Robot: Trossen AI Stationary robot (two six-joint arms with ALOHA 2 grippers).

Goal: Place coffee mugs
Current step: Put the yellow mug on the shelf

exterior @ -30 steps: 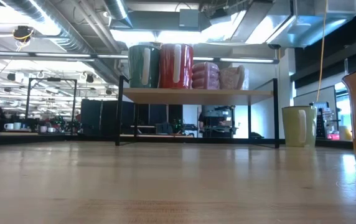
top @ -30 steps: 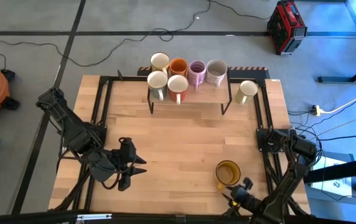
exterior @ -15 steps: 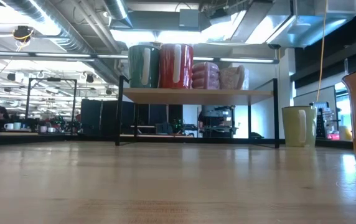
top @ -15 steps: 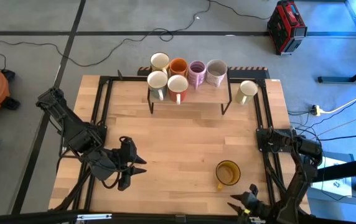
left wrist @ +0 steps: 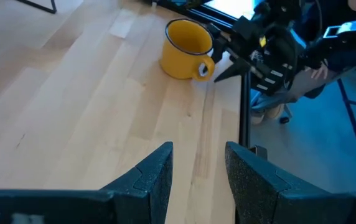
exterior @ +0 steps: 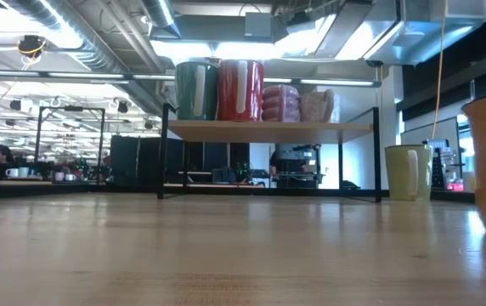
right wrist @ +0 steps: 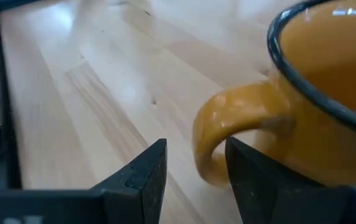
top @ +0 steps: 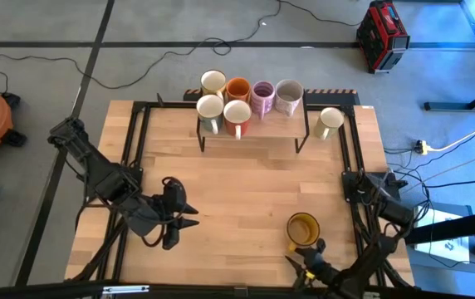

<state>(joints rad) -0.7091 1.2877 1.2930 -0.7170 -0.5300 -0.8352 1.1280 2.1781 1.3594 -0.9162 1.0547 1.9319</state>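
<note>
A: Amber-yellow mug (top: 303, 229) stands upright on the bare wood near the table's front right corner, handle turned toward the front edge. Same mug shows in the left wrist view (left wrist: 187, 49) and up close in the right wrist view (right wrist: 315, 93).

B: Right gripper (top: 305, 259)?

A: Just in front of the mug, at the handle. Fingers are apart with a gap between them, nothing in them (the handle sits just past the fingertips, not between them, in the right wrist view). I'd call this the approach step for that mug.

B: And the others?

A: Six are already on the black rack (top: 252, 120) at the back: a cream one and a green one at its left (top: 210, 110), an orange one (top: 237, 88), one red with a white handle (top: 237, 115), a lilac one (top: 262, 96), a greyish one (top: 288, 95). One more cream mug (top: 330, 121) stands on the table just right of the rack.

B: Left arm?

A: Left gripper (top: 183, 218) waits over the front left of the table, fingers parted, empty, well apart from every mug.

B: Next move?

A: My guess: ease forward so the fingers straddle the handle or rim, close, then lift and carry it toward the rack. It needs a square line-up (a skewed push could slide the mug).
</note>
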